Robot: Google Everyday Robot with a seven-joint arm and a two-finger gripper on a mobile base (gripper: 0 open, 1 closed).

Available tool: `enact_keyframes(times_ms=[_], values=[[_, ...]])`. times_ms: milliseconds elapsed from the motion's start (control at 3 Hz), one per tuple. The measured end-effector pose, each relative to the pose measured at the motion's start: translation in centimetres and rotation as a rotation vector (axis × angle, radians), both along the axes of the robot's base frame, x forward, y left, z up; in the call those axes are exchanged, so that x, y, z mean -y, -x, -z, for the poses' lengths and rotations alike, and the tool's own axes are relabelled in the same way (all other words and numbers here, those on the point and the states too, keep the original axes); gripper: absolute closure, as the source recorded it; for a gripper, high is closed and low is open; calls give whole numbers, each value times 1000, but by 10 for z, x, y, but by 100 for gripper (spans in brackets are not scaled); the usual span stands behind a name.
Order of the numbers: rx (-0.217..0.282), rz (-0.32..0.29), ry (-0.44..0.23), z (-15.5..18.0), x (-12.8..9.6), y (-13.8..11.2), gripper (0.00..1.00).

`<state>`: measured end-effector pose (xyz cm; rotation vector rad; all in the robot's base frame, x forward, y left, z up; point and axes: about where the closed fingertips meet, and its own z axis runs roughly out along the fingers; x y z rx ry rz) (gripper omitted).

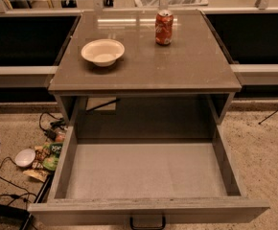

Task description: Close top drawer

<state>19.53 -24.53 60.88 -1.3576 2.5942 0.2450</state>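
Observation:
The top drawer [146, 207] of the grey cabinet [144, 75] is pulled fully out toward the camera. Its grey front runs along the bottom of the view, with a small black centre handle [147, 223] at the lower edge. Its pale grey inside [146, 171] is bare. The two lower drawers are hidden beneath it. The gripper is out of view.
On the cabinet top stand a white bowl [103, 51] at the left and a red soda can [164, 28] at the back right. On the floor at the left lie snack packets [50, 155], a small white lid [25, 157] and black cables [5, 176].

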Motion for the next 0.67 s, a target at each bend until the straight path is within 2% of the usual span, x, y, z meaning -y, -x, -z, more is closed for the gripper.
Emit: enact_keyframes(times_ms=[333,667], values=[[16,-48,-38,10,-17,-25,100],[66,-158,-97,19,-49,-80,100]])
